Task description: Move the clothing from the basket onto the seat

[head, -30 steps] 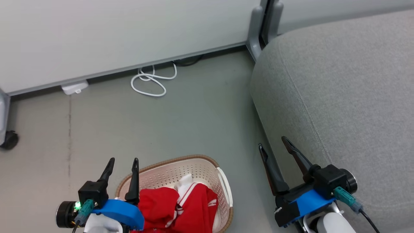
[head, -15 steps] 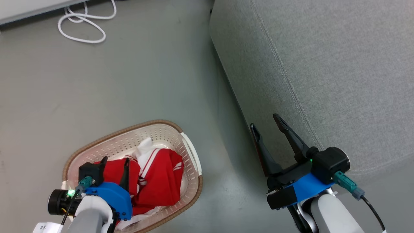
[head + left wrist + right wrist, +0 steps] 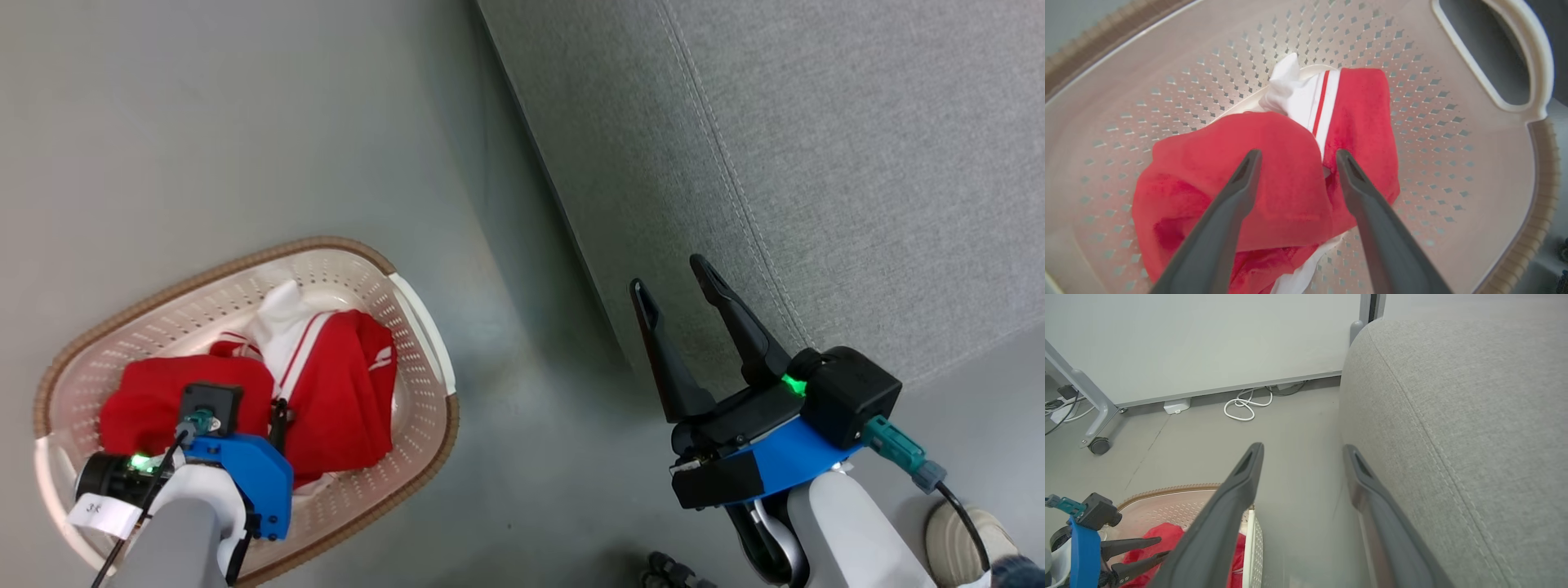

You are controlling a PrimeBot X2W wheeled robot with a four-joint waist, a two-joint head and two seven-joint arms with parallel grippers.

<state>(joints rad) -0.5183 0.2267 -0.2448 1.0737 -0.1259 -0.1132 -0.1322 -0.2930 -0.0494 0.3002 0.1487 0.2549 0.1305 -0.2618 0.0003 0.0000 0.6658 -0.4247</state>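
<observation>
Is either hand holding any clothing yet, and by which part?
Nothing is held. The left hand hangs open over the red clothing in the basket; the right hand is open beside the seat.

A small white paper tag (image 3: 100,514) at the left arm's wrist, about eight o'clock in the head view, carries a handwritten "3" and a second character too small to read. The white emblem (image 3: 380,357) on the red fabric garment (image 3: 343,400) spells nothing legible.

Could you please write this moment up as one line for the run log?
phase: reach | left tool: open, poised at clothing in basket | right tool: open, empty, beside seat | transfer: not started
</observation>
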